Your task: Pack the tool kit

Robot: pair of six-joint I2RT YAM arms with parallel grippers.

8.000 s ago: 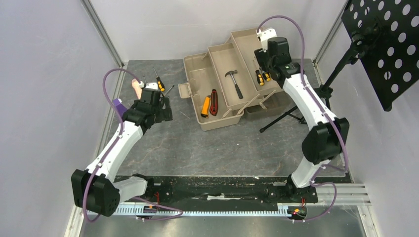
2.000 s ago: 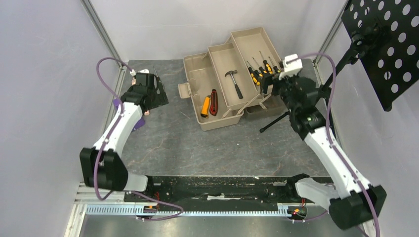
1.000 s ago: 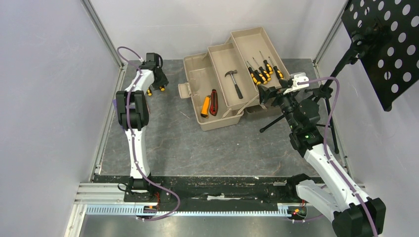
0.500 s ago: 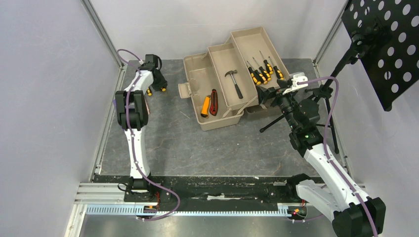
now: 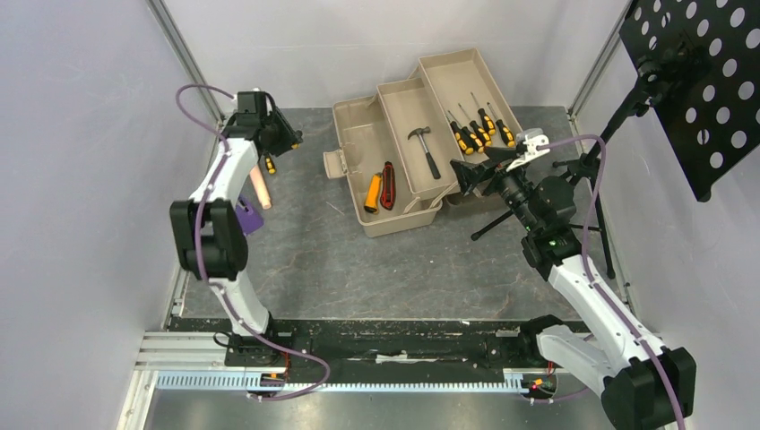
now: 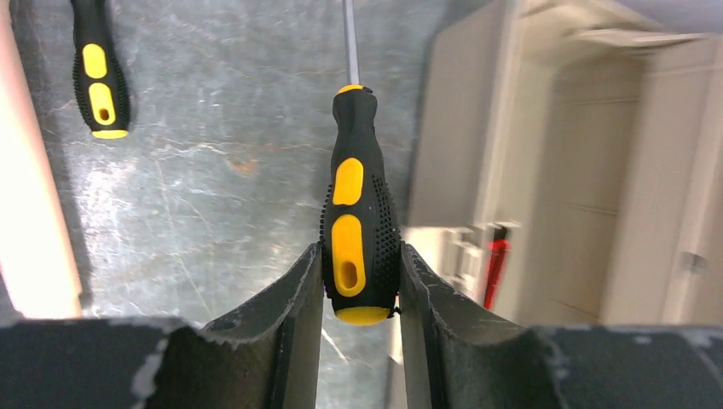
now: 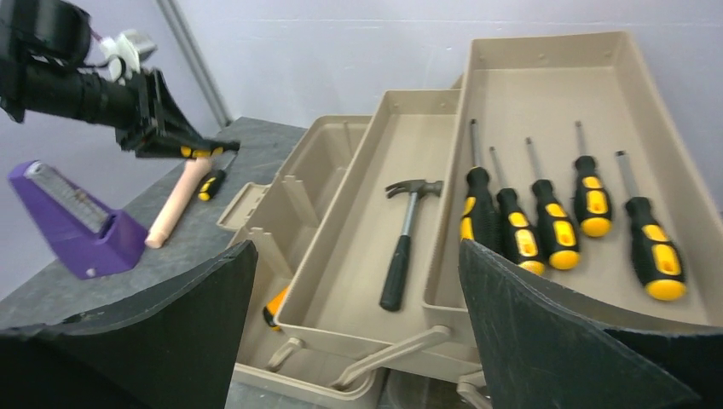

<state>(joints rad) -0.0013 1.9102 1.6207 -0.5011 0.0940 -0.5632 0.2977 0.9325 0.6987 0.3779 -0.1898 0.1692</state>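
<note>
The left gripper (image 6: 360, 256) pinches a screwdriver (image 6: 356, 213) by its handle, above the table. This looks like the carrying step. Next it needs a handover to the right gripper. The right gripper (image 7: 356, 249), empty and spread wide, hovers by the toolbox, ready to take it. Another screwdriver (image 6: 101, 77), a rod (image 6: 30, 187) and a purple block (image 7: 72, 221) lie below.

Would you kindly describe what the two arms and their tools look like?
The left arm and right arm look alike: white tapered links joined by bulky black joint housings. A purple cable loops along each one. The left tool and right tool each carry two matte black, wedge-shaped fingers with slightly worn edges.
</note>
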